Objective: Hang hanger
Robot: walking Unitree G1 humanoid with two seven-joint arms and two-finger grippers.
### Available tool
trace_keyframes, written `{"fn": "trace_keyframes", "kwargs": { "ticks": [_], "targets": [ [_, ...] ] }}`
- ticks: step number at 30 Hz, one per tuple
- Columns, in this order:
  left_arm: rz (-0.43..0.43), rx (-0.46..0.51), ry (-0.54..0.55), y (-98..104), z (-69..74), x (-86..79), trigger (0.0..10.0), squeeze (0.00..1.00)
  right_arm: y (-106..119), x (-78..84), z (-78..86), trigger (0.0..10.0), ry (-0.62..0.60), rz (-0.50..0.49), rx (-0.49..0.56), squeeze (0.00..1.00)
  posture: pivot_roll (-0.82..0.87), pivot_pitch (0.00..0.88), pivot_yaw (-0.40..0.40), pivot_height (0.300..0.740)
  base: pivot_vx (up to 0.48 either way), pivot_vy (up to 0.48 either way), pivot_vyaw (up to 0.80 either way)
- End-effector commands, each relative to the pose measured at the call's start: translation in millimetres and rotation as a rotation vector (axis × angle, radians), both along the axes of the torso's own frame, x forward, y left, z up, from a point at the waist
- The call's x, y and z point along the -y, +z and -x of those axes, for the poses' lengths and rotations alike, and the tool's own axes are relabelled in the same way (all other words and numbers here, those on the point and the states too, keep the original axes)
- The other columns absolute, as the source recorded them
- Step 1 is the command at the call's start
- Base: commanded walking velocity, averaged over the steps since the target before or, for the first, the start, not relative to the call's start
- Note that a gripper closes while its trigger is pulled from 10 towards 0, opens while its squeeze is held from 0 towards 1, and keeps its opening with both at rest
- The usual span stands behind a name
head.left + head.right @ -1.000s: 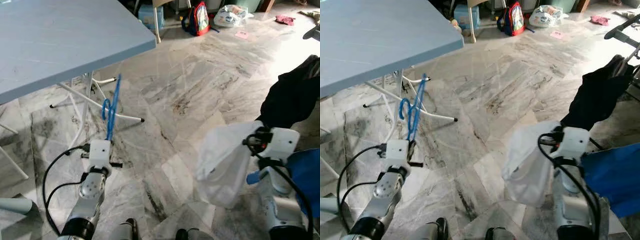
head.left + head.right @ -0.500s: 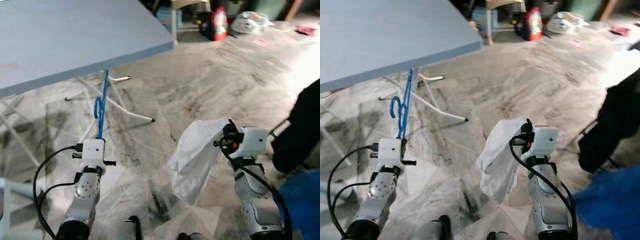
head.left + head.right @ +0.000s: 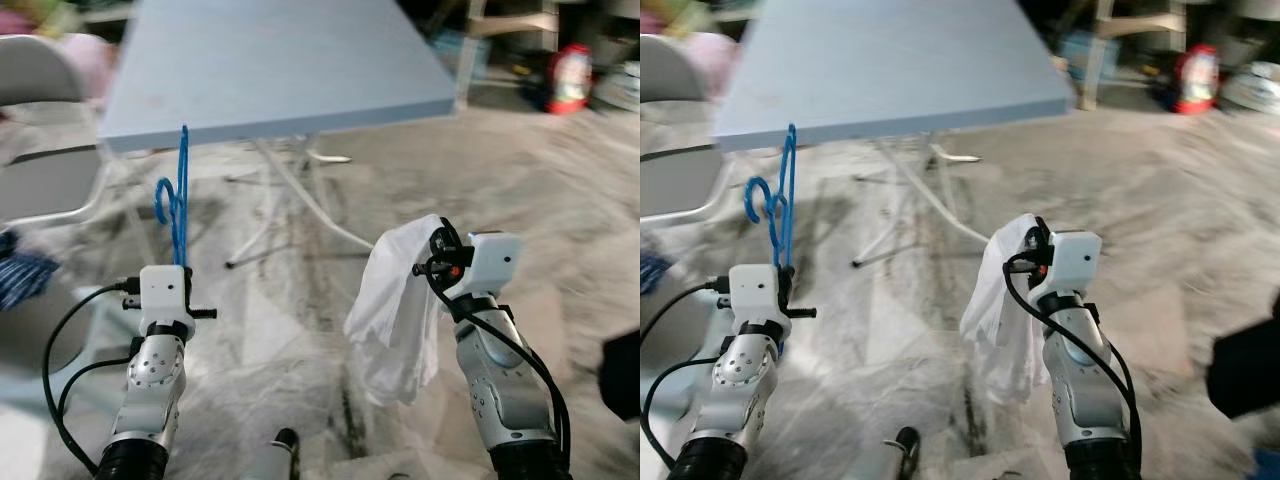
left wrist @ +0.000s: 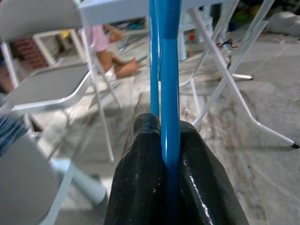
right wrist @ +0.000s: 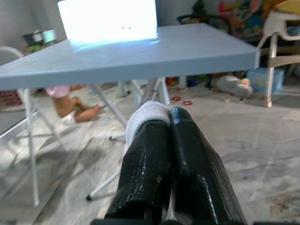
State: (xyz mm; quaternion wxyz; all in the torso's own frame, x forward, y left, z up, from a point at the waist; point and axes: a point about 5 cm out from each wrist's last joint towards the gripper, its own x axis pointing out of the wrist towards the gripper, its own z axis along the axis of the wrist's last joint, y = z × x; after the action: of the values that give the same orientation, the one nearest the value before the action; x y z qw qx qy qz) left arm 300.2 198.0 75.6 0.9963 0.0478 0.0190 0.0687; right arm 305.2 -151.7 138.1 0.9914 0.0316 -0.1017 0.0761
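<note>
My left gripper (image 4: 168,136) is shut on a blue plastic hanger (image 3: 177,206), which stands upright from it with the hook at its left side. In the left wrist view the blue hanger (image 4: 166,70) runs straight up between the two black fingers (image 4: 140,159). My right gripper (image 5: 168,117) is shut on a white cloth (image 3: 398,310) that hangs down in front of my right arm; a fold of the white cloth (image 5: 146,112) shows at the fingertips. Both arms are held up before a light blue folding table (image 3: 270,60).
The table stands on white crossed legs (image 3: 290,190) over a grey marble floor (image 3: 560,200). A grey folding chair (image 3: 50,175) is at the left. A person (image 4: 105,47) in pink sits on the floor beyond the table. A red backpack (image 3: 568,78) lies far right.
The camera has swung left: the table now fills the upper middle, a chair has come in at the left, and the dark clothing at the right has mostly gone. Both grippers keep their loads.
</note>
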Motion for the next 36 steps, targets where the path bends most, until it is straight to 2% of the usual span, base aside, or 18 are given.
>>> {"fn": "trace_keyframes", "kwargs": {
  "ticks": [1,11,18,22,34,36],
  "targets": [
    [-0.001,-0.001,-0.018,1.2,1.3,1.5,10.0,0.0,6.2,-3.6,-0.6,10.0,0.013,-0.025,0.026,0.0,0.12,0.144,0.027,0.74,0.0,0.0,0.0],
    [0.021,0.027,-0.069,11.1,-0.3,8.4,10.0,0.0,19.8,-2.1,1.2,10.0,0.002,-0.058,0.081,0.0,0.12,0.138,0.026,0.74,0.05,0.0,0.0],
    [0.043,0.04,-0.095,16.4,-3.7,13.9,10.0,0.0,26.4,-1.8,-0.1,10.0,-0.003,-0.044,0.104,0.0,0.11,0.137,0.025,0.74,0.313,0.0,0.0],
    [0.044,0.113,-0.125,37.4,-12.3,19.3,10.0,0.0,36.5,-1.7,-1.0,10.0,0.001,-0.038,0.134,0.0,0.11,0.143,0.025,0.74,0.349,0.0,0.0],
    [0.064,0.137,-0.149,45.7,-11.1,24.1,10.0,0.0,42.7,-5.1,-1.2,10.0,0.017,-0.032,0.152,0.0,0.11,0.159,0.022,0.74,0.372,0.0,0.0],
    [0.075,0.141,-0.15,48.4,-11.0,25.5,10.0,0.0,45.3,-9.5,-1.5,10.0,0.044,-0.014,0.162,0.0,0.11,0.161,0.02,0.74,0.398,0.0,0.0]
  ]
}}
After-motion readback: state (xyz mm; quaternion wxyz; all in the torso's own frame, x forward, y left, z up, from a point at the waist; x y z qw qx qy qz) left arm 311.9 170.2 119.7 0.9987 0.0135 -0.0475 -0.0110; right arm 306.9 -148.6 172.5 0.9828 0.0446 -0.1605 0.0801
